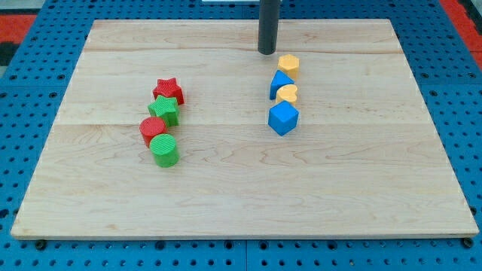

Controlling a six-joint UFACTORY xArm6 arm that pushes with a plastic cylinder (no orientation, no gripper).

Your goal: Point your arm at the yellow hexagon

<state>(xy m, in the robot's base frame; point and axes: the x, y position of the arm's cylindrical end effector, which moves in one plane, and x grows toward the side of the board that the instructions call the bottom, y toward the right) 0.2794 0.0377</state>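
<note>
Tip: my tip (266, 52) is seen at the far side of the board, a little right of centre, resting on the wood just left of the yellow hexagon; a narrow strip of board appears between them, so no contact is judged.
Tool state: nothing is held or clamped, since the arm ends in a plain rod; it stands upright and free of every block.
Yellow hexagon: the yellow hexagon (288, 65) is found at the far end of the right-hand column of blocks, the block nearest the tip.
Right column: behind the hexagon toward the near side are lined a blue triangular block (280, 83), a yellow heart (287, 94) and a blue cube (283, 117), each touching or almost touching the next.
Left cluster: a red star (169, 90), a green star (164, 110), a red cylinder (152, 130) and a green cylinder (163, 150) are grouped well apart from the tip.
Board: the wooden board (361, 203) is otherwise bare toward its near edge.
Progress: the pointing is judged nearly or fully done, the tip being beside the target.
Left to do: at most a slight closing move rightward is needed, made gently so that the hexagon is not shoved into the blue block.
</note>
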